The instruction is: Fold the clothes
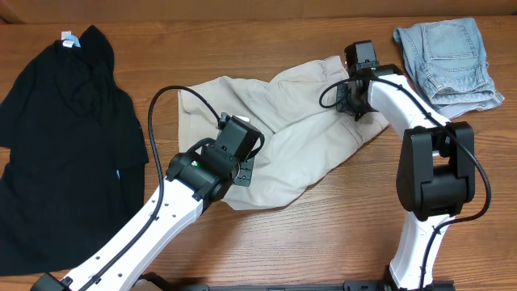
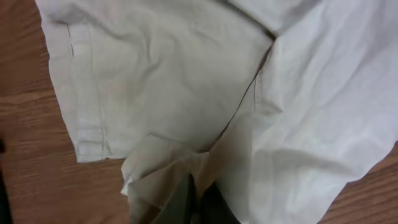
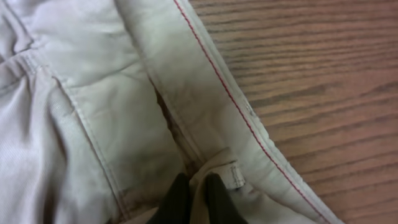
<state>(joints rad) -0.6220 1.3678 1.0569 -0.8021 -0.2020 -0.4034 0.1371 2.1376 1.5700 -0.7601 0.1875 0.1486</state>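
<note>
Cream-beige shorts (image 1: 283, 137) lie rumpled across the middle of the table. My left gripper (image 1: 245, 171) is shut on a pinched fold of their near edge; the dark fingers (image 2: 186, 202) show with cloth bunched between them. My right gripper (image 1: 349, 95) is shut on the waistband at the shorts' far right, its fingers (image 3: 177, 199) clamping a fold beside a belt loop (image 3: 235, 175). A big black top (image 1: 69, 137) lies spread at the left. Small light-blue denim shorts (image 1: 448, 58) lie at the back right.
Bare wooden table (image 1: 339, 234) runs along the front and between the garments. The right arm's black base joint (image 1: 436, 174) stands near the right front. A red-stitched hem (image 3: 230, 93) borders bare wood in the right wrist view.
</note>
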